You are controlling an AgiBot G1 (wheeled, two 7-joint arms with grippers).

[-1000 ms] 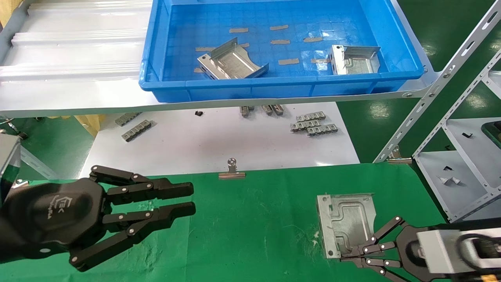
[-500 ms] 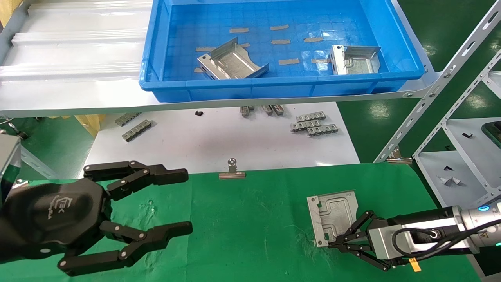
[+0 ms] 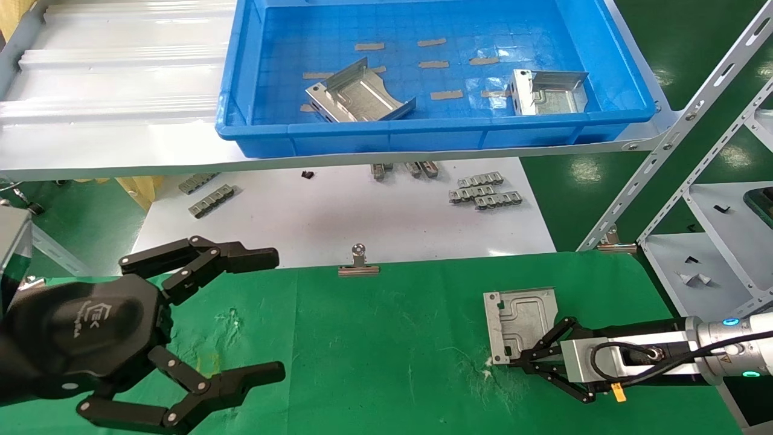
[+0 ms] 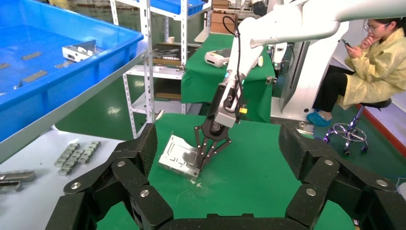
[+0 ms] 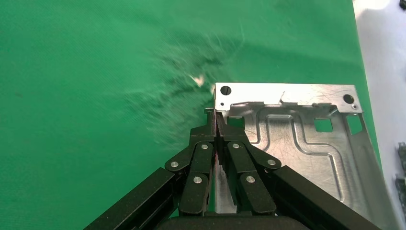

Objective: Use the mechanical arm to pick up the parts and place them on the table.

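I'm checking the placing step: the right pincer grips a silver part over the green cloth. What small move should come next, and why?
Probably open the right pincer. It is shut on a side wall of the part, which already appears to lie on the table, so letting go would finish this placement. The left pincer hangs open, idle.

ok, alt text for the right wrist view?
The right gripper, fingers closed together, pinches one bent-up side wall of a shiny silver part that lies on the green cloth table. The part's embossed winding groove and corner holes face the camera, and scuff marks show on the cloth just beyond the fingertips.
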